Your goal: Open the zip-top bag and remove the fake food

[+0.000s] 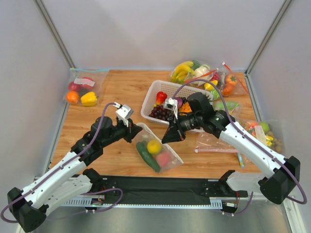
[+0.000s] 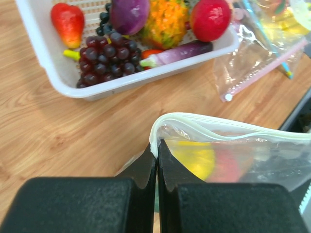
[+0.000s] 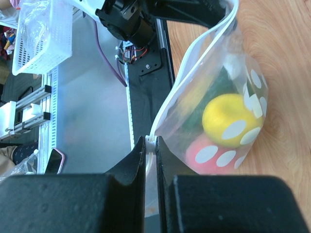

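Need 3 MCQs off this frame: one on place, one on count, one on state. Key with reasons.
1. Where is the zip-top bag?
A) inside a basket
B) held up over the table, on the near side of the white basket
C) in the far left corner

2. How many fake food pieces does it hold?
A) one
B) five
C) three

3. The left fingers are:
A) shut on the bag's rim
B) wide open above the bag
C) shut on grapes

Key:
1 B, the top view shows it held up over the wood, nearer than the basket.
2 C, green, yellow and pink pieces show through the plastic.
3 A, the left wrist view shows them pinching the whitish zip edge.
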{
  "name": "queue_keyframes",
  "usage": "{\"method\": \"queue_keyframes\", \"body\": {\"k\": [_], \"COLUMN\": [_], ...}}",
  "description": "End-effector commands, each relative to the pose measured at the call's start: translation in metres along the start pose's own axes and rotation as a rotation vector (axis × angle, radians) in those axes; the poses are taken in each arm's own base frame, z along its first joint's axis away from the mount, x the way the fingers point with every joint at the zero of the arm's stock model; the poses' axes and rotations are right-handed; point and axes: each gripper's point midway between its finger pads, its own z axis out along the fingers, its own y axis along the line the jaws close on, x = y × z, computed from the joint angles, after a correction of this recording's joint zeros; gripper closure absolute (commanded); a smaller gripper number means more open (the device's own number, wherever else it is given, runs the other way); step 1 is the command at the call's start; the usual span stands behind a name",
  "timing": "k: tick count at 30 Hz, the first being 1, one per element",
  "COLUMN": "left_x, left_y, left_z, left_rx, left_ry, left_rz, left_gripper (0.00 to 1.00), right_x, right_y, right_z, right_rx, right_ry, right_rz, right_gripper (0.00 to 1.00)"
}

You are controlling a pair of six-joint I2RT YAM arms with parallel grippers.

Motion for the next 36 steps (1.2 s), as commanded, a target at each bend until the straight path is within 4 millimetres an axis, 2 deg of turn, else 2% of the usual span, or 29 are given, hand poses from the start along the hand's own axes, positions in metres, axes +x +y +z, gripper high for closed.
{"method": "queue_keyframes", "body": {"k": [1,16,26,30,33,34,35,36], "left_x": [-0.002,0.006,0.007,0.005,-0.002,-0.006,-0.009,-0.009], "left_y": [0.033,0.074,0.086,0.081,0.063,0.05,0.044,0.038], "left_z": [-0.003,-0.015,-0.016,-0.012,-0.006,-0.002,0.0,0.001], "left_rx": [-0.174,-0.355,-0.403,-0.367,-0.256,-0.182,-0.145,-0.108], "left_ry": [-0.001,-0.01,-0.002,0.003,-0.01,-0.024,-0.032,-0.035], "left_rz": [-0.024,-0.089,-0.101,-0.08,-0.059,-0.055,-0.05,-0.039], "left_gripper": [1.0,1.0,1.0,1.0,1.0,1.0,1.0,1.0], "right_x": [0.005,0.025,0.039,0.041,0.033,0.03,0.024,0.015], "right_y": [0.017,0.005,0.002,0.002,0.003,0.004,0.005,0.006], "right_z": [-0.01,-0.023,-0.032,-0.035,-0.038,-0.039,-0.04,-0.045], "right_rx": [-0.024,0.08,0.126,0.144,0.165,0.17,0.177,0.198], "right_ry": [0.007,0.033,0.047,0.045,0.021,0.011,-0.004,-0.033], "right_rz": [-0.002,0.05,0.089,0.089,0.088,0.082,0.075,0.051], "right_gripper": [1.0,1.0,1.0,1.0,0.99,0.98,0.95,0.84]}}
